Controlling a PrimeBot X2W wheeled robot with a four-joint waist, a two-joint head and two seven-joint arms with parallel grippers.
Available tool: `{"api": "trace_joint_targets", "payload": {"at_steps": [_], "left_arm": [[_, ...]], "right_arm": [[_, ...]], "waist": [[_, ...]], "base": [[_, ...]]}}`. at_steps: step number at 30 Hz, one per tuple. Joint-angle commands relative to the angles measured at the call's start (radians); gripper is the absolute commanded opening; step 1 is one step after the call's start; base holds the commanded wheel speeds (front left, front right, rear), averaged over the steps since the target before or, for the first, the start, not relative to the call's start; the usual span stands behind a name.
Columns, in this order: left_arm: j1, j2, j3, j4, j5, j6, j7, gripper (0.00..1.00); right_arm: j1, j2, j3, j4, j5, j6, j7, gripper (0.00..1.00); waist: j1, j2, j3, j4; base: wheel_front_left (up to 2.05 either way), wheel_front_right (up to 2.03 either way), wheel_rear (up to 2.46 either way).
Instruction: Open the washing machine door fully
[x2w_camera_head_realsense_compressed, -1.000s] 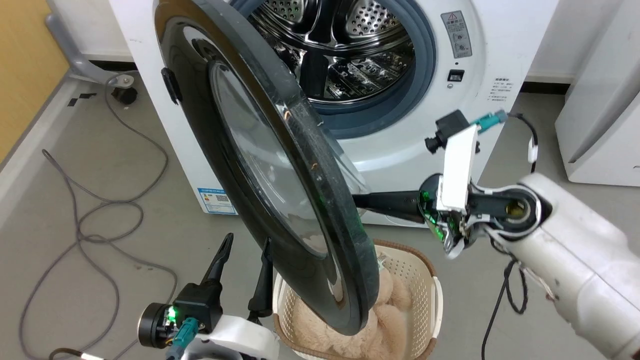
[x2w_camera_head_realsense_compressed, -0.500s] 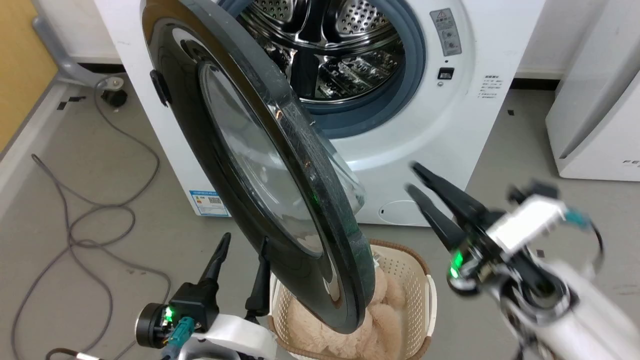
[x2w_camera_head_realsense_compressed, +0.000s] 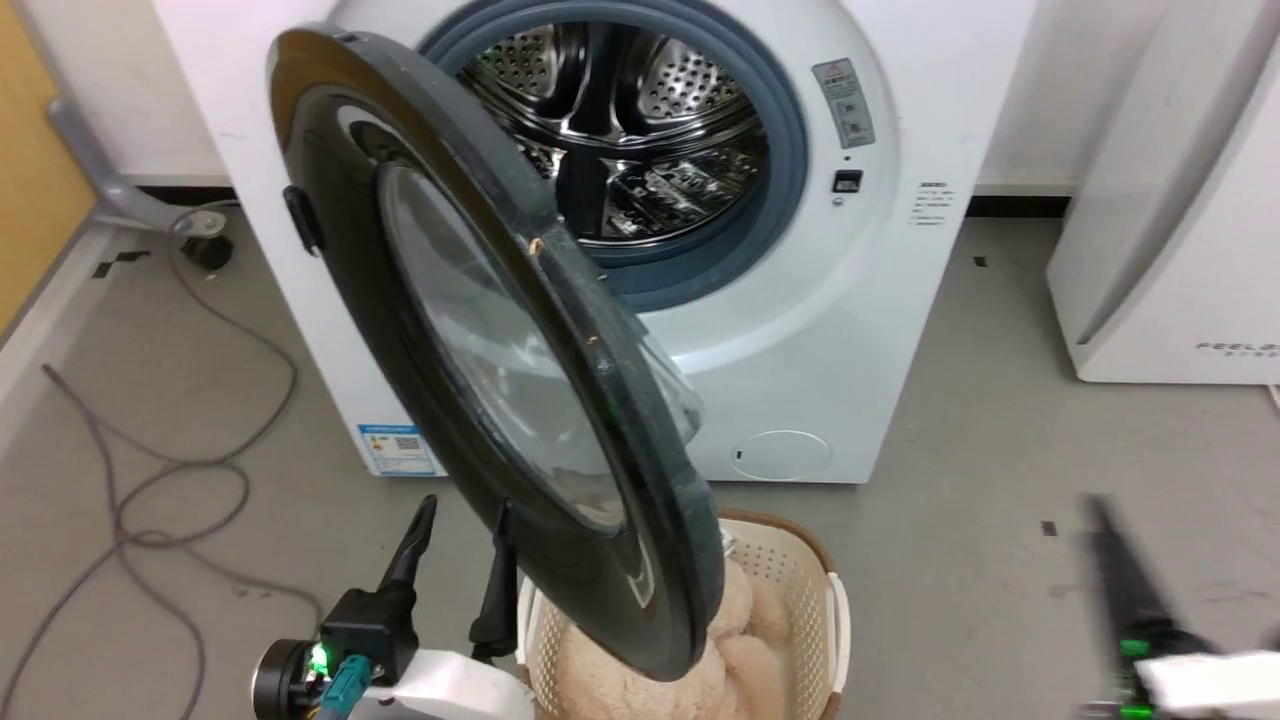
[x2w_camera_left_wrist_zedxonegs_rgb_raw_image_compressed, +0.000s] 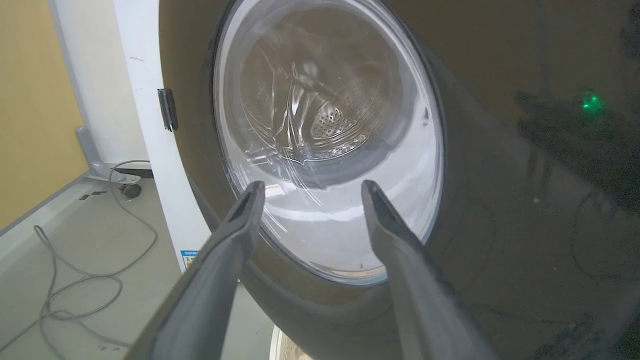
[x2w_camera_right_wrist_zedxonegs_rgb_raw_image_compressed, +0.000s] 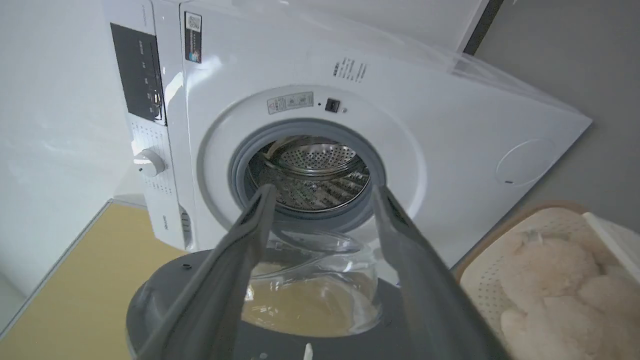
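The large round black door (x2w_camera_head_realsense_compressed: 345, 270) is glossy around smooth clear glass; the perforated steel drum (x2w_camera_head_realsense_compressed: 640, 110) gleams.

Bright even light; right claw (x2w_camera_head_realsense_compressed: 1102, 515) motion-blurred.

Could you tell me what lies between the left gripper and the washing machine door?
Nothing: in the left wrist view the open left gripper points straight at the washing machine door, with only air between.

I see door (x2w_camera_head_realsense_compressed: 490, 360) swung out, roughly square to the machine (x2w_camera_head_realsense_compressed: 900, 300), hinged left; glossy black ring, bulging clear glass.
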Motion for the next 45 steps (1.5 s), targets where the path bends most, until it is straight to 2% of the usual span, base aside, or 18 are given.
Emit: {"api": "trace_joint_targets", "payload": {"at_steps": [1,5,9,12,16,21,25,29,30,31,45], "left_arm": [[0.012,0.005,0.005,0.001,0.000,0.003,-0.005,1.00],[0.019,0.006,0.010,0.001,0.001,0.004,-0.005,1.00],[0.019,0.006,0.013,0.003,0.002,0.004,-0.005,1.00],[0.016,0.006,0.015,0.003,0.003,0.003,-0.005,1.00],[0.015,0.007,0.019,0.003,0.004,0.001,-0.005,1.00],[0.010,0.007,0.022,0.005,0.007,0.000,-0.005,1.00],[0.005,0.007,0.019,0.010,0.009,-0.003,-0.005,1.00],[0.005,0.006,0.017,0.018,0.009,-0.004,-0.005,1.00],[0.004,0.006,0.016,0.020,0.009,-0.004,-0.005,0.47],[0.004,0.006,0.016,0.022,0.006,-0.007,-0.005,0.00],[-0.007,0.007,0.022,-0.040,0.005,0.000,-0.005,0.00]], "right_arm": [[0.018,0.005,-0.043,0.012,-0.058,0.001,-0.003,1.00],[0.052,0.099,-0.234,0.015,-0.420,0.001,-0.004,1.00],[0.082,0.194,-0.334,-0.063,-0.812,0.001,-0.004,1.00],[0.102,0.251,-0.358,-0.133,-1.066,0.001,-0.003,1.00],[0.112,0.289,-0.349,-0.227,-1.366,0.001,0.054,1.00],[0.113,0.313,-0.303,-0.266,-1.602,0.001,0.131,1.00],[0.112,0.320,-0.293,-0.236,-1.656,0.001,0.154,1.00],[0.111,0.322,-0.301,-0.201,-1.631,0.001,0.145,1.00],[0.110,0.322,-0.302,-0.195,-1.622,0.001,0.142,1.00],[0.109,0.322,-0.303,-0.190,-1.618,0.001,0.140,1.00],[0.099,0.322,-0.303,-0.153,-1.579,0.001,0.133,1.00]], "waist": [[0.0001,0.0000,-0.004,-0.007],[0.0001,0.0000,-0.005,-0.019],[0.0001,0.0000,-0.005,-0.021],[0.0001,0.0000,-0.003,-0.018],[0.0001,0.0000,0.004,-0.013],[0.0001,0.0000,0.015,-0.007],[0.0001,0.0000,0.021,0.001],[0.0001,0.0000,0.022,0.006],[0.0001,0.0000,0.022,0.006],[0.0001,0.0000,0.022,0.006],[0.0001,0.0000,0.022,0.004]], "base": [[0.00,0.00,0.00],[0.00,0.00,0.00],[0.00,0.00,0.00],[0.00,0.00,0.00],[0.00,0.00,0.00],[0.00,0.00,0.00],[0.00,0.00,0.00],[0.00,0.00,0.00],[0.00,0.00,0.00],[0.00,0.00,0.00],[0.00,0.00,0.00]]}}
